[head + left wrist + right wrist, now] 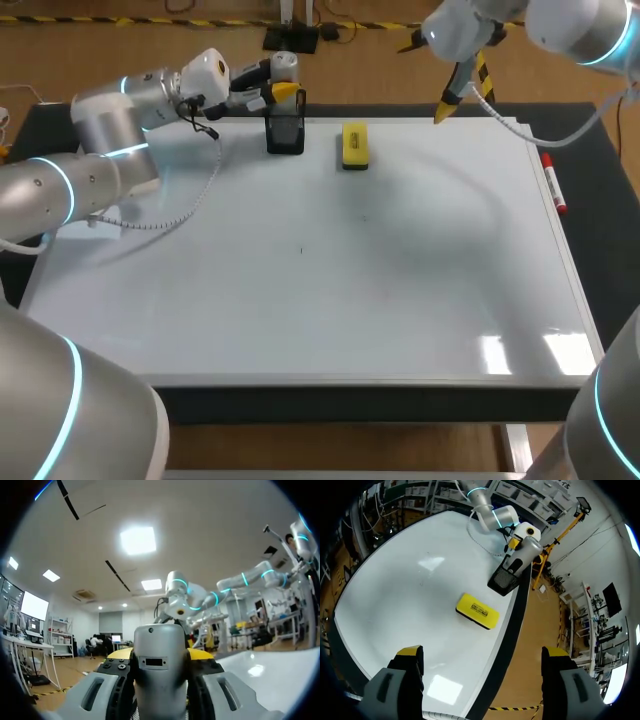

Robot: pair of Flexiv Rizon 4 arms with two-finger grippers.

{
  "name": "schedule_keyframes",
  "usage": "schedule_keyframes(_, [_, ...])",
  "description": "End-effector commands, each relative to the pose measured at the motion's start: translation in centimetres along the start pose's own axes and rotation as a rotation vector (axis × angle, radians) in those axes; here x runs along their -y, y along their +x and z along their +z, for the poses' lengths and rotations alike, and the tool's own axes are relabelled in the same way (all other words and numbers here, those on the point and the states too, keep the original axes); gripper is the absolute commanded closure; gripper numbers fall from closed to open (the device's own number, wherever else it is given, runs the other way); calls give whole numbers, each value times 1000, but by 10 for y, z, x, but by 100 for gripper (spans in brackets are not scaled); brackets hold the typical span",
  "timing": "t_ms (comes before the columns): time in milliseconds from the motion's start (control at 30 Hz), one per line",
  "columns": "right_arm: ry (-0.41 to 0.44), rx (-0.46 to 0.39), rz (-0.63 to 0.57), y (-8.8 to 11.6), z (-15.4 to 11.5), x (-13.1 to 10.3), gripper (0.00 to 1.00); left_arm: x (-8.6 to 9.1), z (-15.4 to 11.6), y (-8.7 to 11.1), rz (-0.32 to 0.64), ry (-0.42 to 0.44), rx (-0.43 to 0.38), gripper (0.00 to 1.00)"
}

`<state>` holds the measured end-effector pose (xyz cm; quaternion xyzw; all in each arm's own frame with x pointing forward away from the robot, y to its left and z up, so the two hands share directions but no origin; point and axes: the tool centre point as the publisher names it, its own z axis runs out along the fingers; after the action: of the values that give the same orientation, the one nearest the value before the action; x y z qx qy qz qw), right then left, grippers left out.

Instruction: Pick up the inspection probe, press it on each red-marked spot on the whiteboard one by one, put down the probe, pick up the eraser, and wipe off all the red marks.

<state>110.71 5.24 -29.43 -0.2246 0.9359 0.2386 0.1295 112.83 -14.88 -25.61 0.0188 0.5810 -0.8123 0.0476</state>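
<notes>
The grey inspection probe (284, 64) stands upright over the black mesh holder (286, 136) at the back of the whiteboard (330, 290). My left gripper (283, 94) is shut on the probe. In the left wrist view the probe (160, 680) fills the gap between the yellow tips. The yellow eraser (354, 145) lies flat just right of the holder. My right gripper (448, 103) hangs open above the board's back right edge. From its wrist view the eraser (477, 611) lies ahead of the wide-open right gripper (481, 655), with the holder (507, 578) beyond. I see a couple of small, faint marks on the board.
A red marker (553, 187) lies along the whiteboard's right edge. A white coiled cable (190, 205) hangs from my left arm over the board's back left part. Black table surface borders the board on both sides.
</notes>
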Motion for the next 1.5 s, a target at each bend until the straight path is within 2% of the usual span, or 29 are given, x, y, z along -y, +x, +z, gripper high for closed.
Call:
schedule_keyframes(33, [4,-3,-1,0,-1,0,0,4,0,1,-4,-19,1,0])
schedule_keyframes(333, [4,-3,-1,0,-1,0,0,7,-2,5,9,-125,-8,0])
schedule_keyframes(467, [4,-3,-1,0,-1,0,0,10,-3,7,22,-207,-8,0])
schedule_keyframes(733, [4,-3,-1,0,-1,0,0,18,-10,11,46,-400,20,0])
schedule_keyframes(867, [4,-3,-1,0,-1,0,0,22,-15,17,66,-540,25,0])
schedule_keyframes(900, [4,-3,-1,0,-1,0,0,23,-17,18,69,-549,23,0])
schedule_keyframes(967, [4,-3,-1,0,-1,0,0,25,-22,19,72,-628,50,0])
schedule_keyframes(1167, [4,-3,-1,0,-1,0,0,32,-38,25,136,-764,118,0])
schedule_keyframes(1367, [4,-3,-1,0,-1,0,0,41,-50,29,183,-853,168,0])
schedule_keyframes(1500, [4,-3,-1,0,-1,0,0,49,-59,31,173,-848,199,0])
